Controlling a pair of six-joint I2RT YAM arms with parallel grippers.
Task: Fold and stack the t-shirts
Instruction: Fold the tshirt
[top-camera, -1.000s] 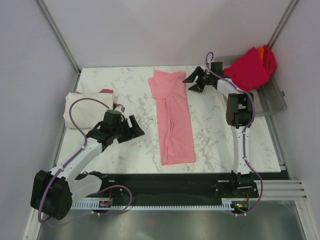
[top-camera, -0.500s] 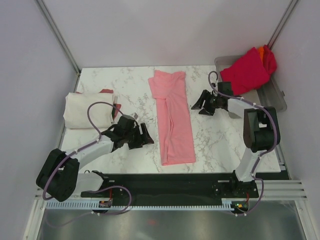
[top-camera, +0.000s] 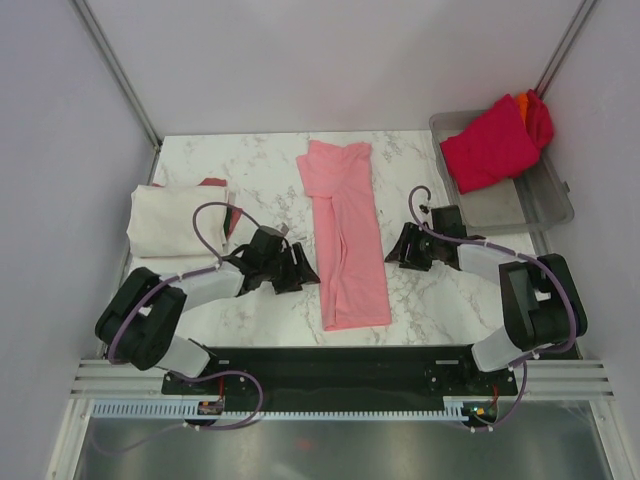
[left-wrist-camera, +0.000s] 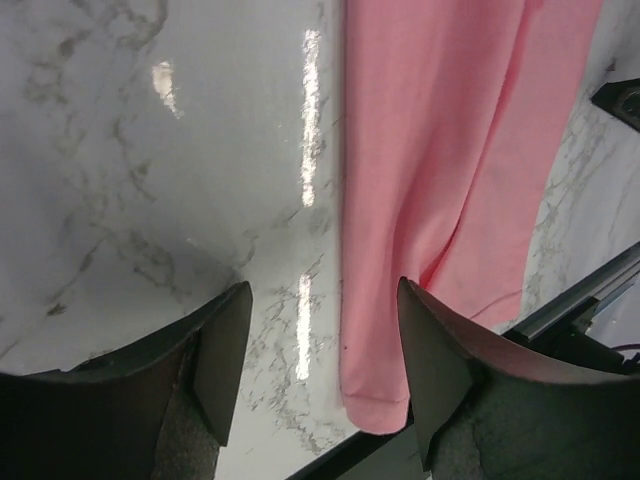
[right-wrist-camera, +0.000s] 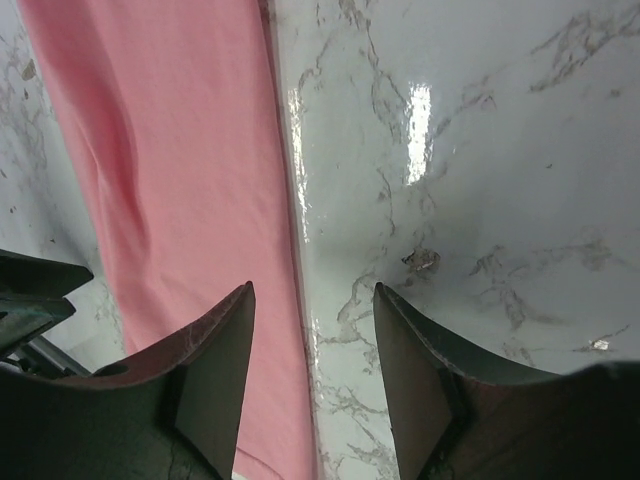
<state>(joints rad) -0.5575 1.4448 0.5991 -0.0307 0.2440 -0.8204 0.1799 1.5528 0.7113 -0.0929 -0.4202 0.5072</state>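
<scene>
**Ready to fold the pink shirt**

Above: it lies flat mid-frame on the surface, with the left pincer and right pincer beside it, both released. Wrist views: jaws straddle its long edges. Limp, light cloth, I reckon; pinch those edges.

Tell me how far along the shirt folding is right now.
Done: a cream-white shirt lies folded at left over a dark red shirt. In hand: the pink shirt is a long strip, left gripper and right gripper open at its sides, holding nothing. Left: crimson shirt and orange shirt heaped in the tray.
</scene>
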